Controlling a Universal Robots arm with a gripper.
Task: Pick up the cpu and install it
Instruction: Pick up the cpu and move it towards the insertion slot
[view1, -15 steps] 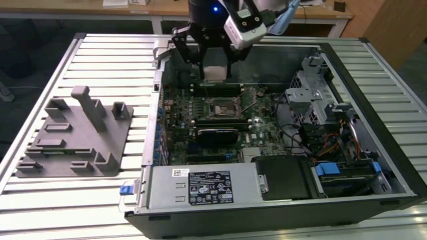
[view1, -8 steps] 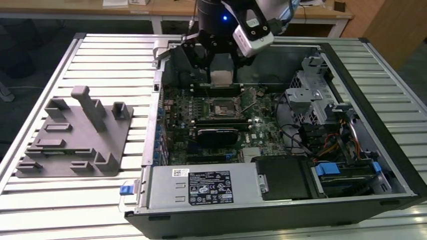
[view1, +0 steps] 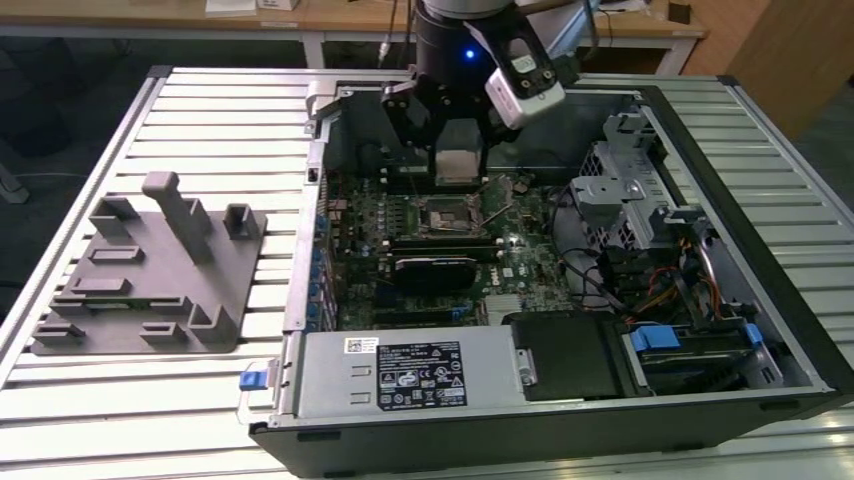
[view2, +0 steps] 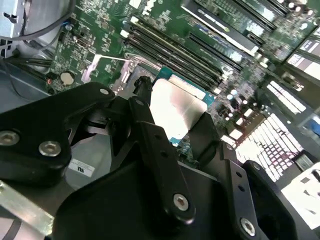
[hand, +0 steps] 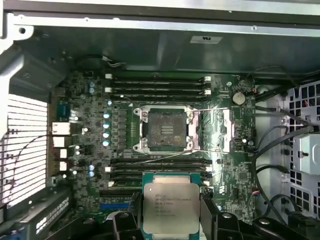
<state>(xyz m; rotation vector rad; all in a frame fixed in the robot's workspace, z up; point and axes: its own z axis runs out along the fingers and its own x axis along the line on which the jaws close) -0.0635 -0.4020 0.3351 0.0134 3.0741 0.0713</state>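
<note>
One tool (hand: 171, 222) clamps the cpu (hand: 171, 205) by two opposite edges, held level, probably to match the open motherboard socket (hand: 163, 129) close below.

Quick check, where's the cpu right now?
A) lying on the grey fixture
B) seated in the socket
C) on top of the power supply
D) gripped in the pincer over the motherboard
D: the cpu is clamped in the pincer above the motherboard, and the socket is open and bare.
</note>
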